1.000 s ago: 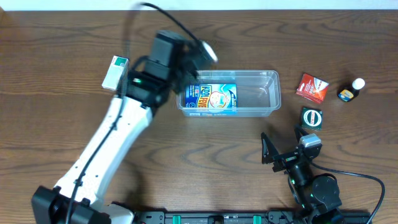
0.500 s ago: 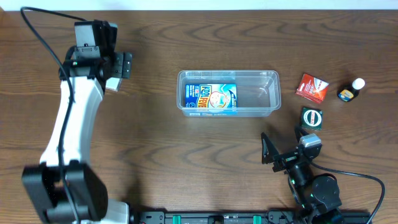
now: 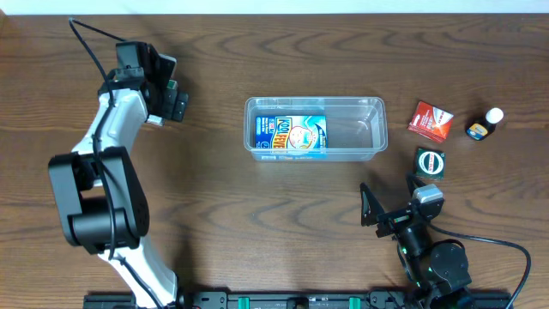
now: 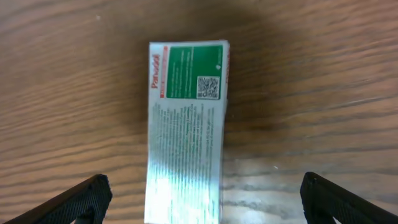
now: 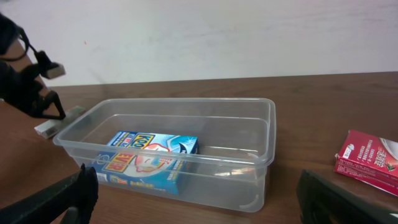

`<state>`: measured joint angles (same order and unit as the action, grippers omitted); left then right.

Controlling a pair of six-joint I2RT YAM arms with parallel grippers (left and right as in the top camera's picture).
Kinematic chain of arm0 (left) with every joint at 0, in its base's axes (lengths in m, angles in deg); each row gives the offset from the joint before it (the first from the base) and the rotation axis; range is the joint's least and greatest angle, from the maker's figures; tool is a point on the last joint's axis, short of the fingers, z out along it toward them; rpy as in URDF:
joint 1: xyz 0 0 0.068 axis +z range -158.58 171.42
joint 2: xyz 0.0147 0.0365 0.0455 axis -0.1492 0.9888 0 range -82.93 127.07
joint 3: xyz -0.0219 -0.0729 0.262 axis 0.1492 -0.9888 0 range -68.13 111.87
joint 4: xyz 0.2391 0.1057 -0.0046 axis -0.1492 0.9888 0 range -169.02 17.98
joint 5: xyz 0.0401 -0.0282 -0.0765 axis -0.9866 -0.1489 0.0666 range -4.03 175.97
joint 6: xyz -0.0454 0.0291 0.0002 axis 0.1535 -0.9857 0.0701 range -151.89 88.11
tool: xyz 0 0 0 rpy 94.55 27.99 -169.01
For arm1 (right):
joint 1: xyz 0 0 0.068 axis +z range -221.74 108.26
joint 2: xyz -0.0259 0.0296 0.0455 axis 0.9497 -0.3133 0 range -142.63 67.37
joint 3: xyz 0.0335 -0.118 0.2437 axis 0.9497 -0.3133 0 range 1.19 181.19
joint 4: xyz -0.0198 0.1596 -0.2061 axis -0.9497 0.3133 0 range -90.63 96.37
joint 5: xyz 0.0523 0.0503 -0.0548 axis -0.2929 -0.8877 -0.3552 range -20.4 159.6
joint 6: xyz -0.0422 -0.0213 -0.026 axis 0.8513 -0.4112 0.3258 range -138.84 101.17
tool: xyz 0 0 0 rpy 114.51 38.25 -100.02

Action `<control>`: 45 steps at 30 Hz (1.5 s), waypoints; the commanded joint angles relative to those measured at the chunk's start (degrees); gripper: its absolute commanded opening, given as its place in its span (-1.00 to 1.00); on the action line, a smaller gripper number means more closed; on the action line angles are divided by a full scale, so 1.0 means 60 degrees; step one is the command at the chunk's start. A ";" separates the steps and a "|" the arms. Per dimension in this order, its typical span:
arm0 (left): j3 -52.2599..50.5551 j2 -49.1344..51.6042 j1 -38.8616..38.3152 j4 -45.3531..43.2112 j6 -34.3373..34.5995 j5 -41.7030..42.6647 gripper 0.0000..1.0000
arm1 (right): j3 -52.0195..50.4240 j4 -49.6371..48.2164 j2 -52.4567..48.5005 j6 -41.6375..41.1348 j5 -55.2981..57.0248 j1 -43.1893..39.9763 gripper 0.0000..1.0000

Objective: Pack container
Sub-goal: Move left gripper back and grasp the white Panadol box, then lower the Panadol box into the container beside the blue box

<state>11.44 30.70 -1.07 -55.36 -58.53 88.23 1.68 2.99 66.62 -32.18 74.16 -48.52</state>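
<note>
The clear plastic container stands mid-table with a blue carton lying in its left half. The right wrist view shows the same tub and carton. My left gripper hovers at the far left over a white-and-green box lying flat on the wood. The box lies between the open jaws of that gripper, nearer the left finger, and neither finger touches it. My right gripper stands open and empty near the front edge, facing the container.
Right of the container lie a red box, a small dark bottle with a white cap and a small square dark-green box with a round white logo. The red box also shows in the right wrist view.
My left arm swung from the container's left end to the far left and now hangs over the white-and-green box, jaws opened wide. The blue carton stays in the container. The right arm is still.
</note>
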 commanded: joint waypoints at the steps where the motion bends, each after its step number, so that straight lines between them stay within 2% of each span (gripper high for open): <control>1: 0.0135 0.0539 0.0310 -0.0084 -0.0288 0.0543 0.96 | -0.0029 0.0015 0.0011 0.0095 0.0058 0.0117 0.99; 8: 0.0135 0.1042 0.0721 -0.0368 -0.0313 0.1515 0.96 | -0.0029 0.0015 0.0011 0.0095 0.0058 0.0117 0.98; 12: 0.0135 0.1075 0.0747 -0.0514 -0.0313 0.1625 0.94 | -0.0029 0.0015 0.0011 0.0095 0.0058 0.0117 0.98; 17: 0.0135 0.1075 0.0747 -0.0572 -0.0313 0.1621 0.41 | -0.0029 0.0015 0.0011 0.0095 0.0058 0.0117 0.98; 20: 0.0135 0.1071 0.0747 -0.0572 -0.0313 0.1621 0.18 | -0.0029 0.0015 0.0011 0.0095 0.0058 0.0117 0.98; 33: 0.0135 0.0594 0.0718 -0.0597 -0.0306 0.1625 0.01 | -0.0029 0.0015 0.0011 0.0095 0.0058 0.0117 0.98; 41: 0.0135 -0.1107 0.0295 -0.0270 -0.0302 0.1639 0.00 | -0.0029 0.0015 0.0011 0.0095 0.0058 0.0117 0.98; 45: 0.0135 -0.2164 -0.0328 0.0222 -0.0299 0.2634 0.00 | -0.0029 0.0015 0.0011 0.0095 0.0058 0.0117 0.98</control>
<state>11.42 22.13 -0.31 -55.34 -60.38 99.10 1.68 2.99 66.62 -32.18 74.16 -48.52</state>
